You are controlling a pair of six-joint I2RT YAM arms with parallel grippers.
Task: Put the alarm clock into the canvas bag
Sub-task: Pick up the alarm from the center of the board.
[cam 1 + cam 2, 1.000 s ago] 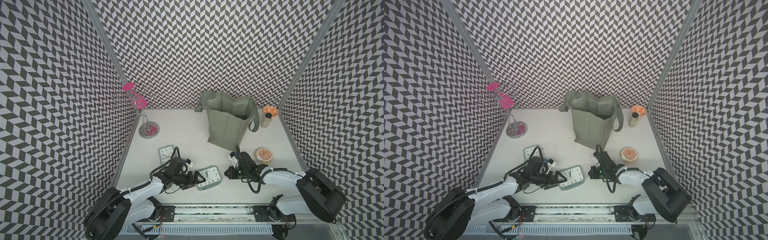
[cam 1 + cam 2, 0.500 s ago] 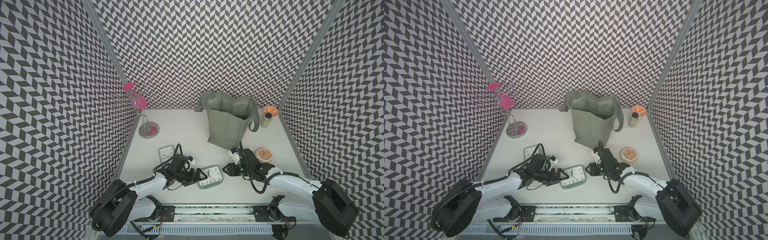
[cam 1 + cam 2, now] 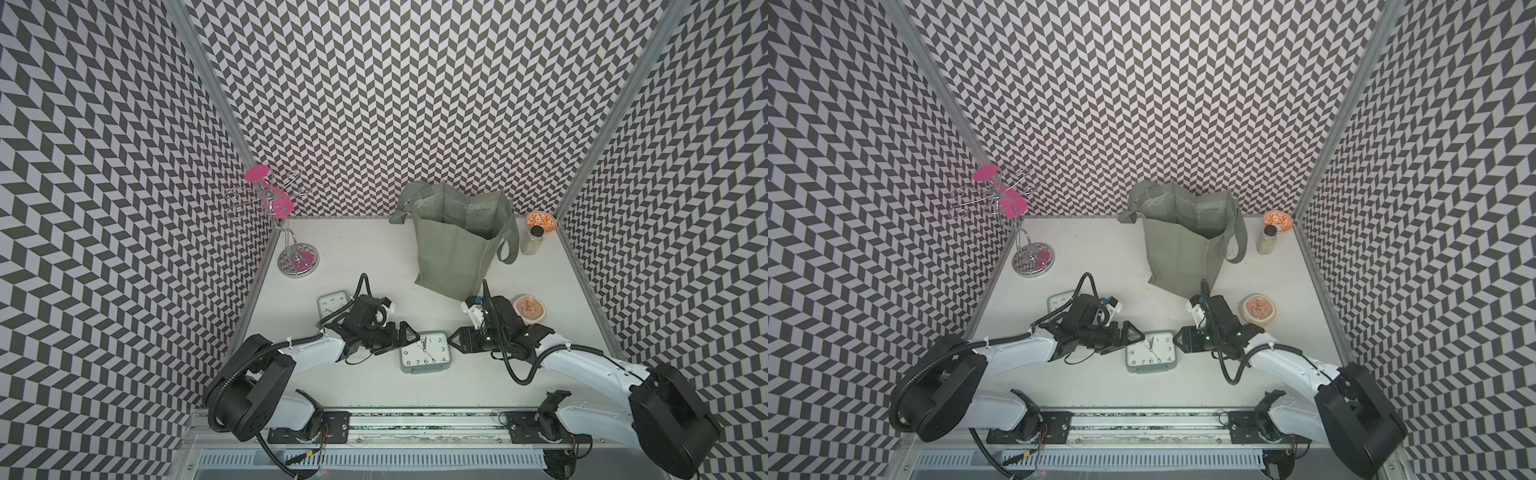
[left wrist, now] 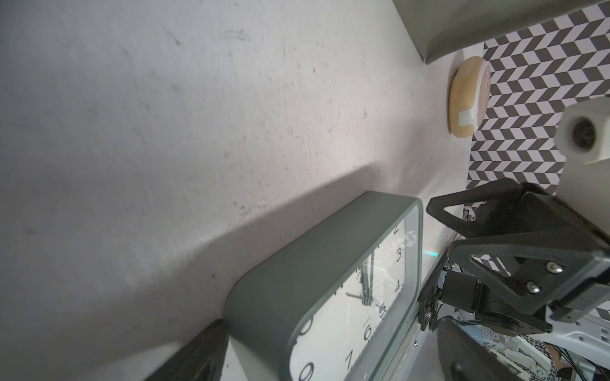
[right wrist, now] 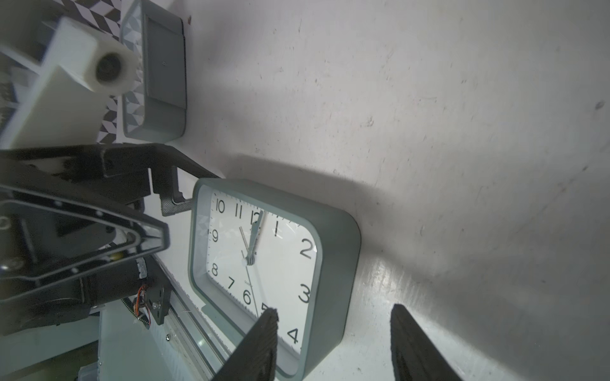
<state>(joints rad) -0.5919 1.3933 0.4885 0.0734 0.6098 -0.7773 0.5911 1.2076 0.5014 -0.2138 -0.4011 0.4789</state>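
The alarm clock [image 3: 424, 351] lies flat, face up, on the white table [image 3: 365, 257], near the middle of the front edge. The canvas bag [image 3: 455, 245] stands up toward 1 o'clock from it, with its mouth open. Bare table lies between the two, and a bare strip runs from the clock to the table's front edge at 6 o'clock.

The left arm reaches in low from 8 o'clock. The left gripper [image 3: 409, 338] is at the clock's 10 o'clock corner, with its jaws spread very wide. It holds nothing. Whether a finger touches the clock's edge cannot be told. The right arm comes in low from 4 o'clock, bent at the elbow. The right gripper [image 3: 454, 345] is just beside the clock's 3 o'clock edge, with its jaws partly apart and nothing held.

A small second clock [image 3: 332, 302] lies at 10 o'clock, partly hidden under the left arm. A tan dish [image 3: 528, 308] sits at 2 o'clock, close to the right arm. A pink wire stand [image 3: 297, 262] is by the left wall, and a jar [image 3: 533, 241] and an orange bowl [image 3: 540, 222] are in the far right corner.

The right wrist view shows the clock's face close up (both hands near twelve), with one finger [image 5: 264, 343] in front of the face and the other over bare table. The left wrist view shows the clock's plain green side. Only the top views show the whole bag.
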